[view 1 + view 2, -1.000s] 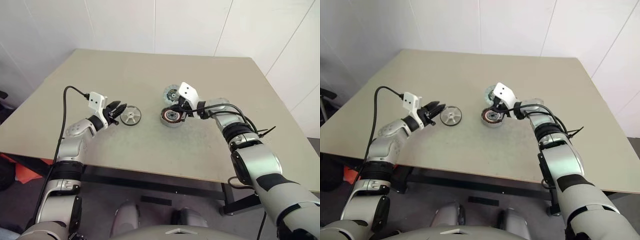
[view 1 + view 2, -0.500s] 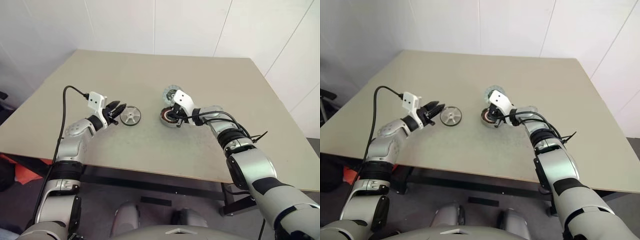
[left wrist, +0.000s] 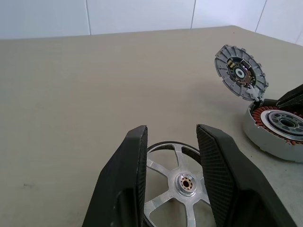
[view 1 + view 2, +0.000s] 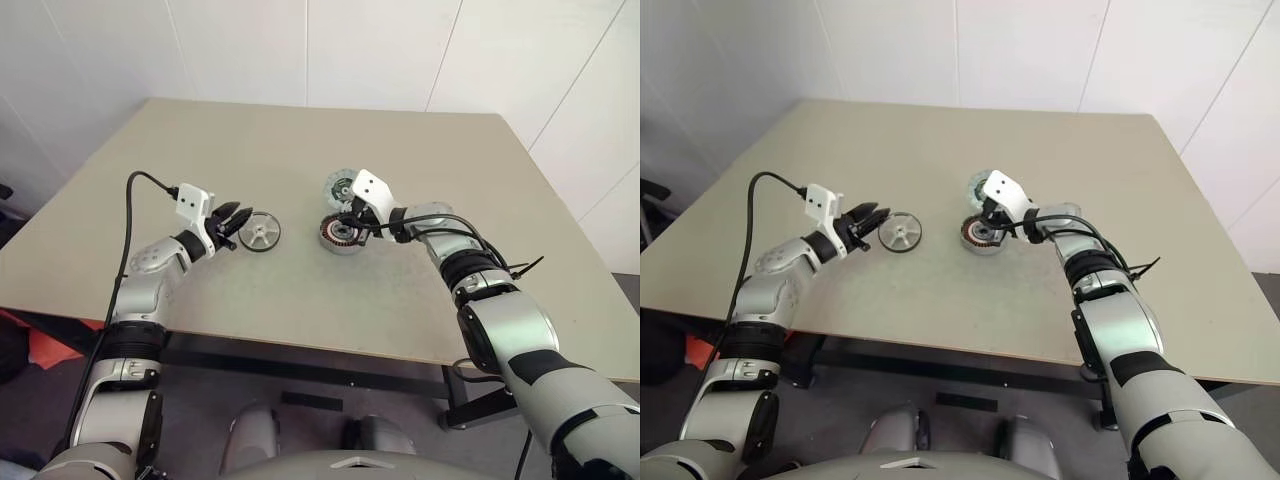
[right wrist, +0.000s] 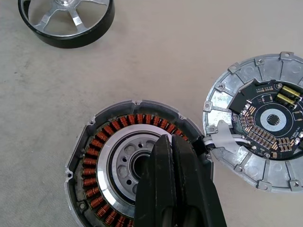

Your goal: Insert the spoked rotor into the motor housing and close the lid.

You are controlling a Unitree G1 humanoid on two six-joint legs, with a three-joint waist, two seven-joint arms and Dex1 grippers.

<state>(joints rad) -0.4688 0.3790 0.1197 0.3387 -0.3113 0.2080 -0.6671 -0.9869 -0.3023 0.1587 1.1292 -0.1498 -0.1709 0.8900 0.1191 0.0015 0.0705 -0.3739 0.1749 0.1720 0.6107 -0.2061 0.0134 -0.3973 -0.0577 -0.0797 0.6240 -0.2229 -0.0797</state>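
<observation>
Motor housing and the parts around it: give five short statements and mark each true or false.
1. The spoked rotor already sits inside the motor housing. False: it lies flat on the table, apart from the housing.
2. The right claw is shut, its tips over the housing's hub. True.
3. The lid covers the housing. False: it is off, beside the housing, circuit board showing.
4. The left claw is open, its fingers at either side of the rotor. True.
5. The housing's copper windings are exposed. True.
</observation>
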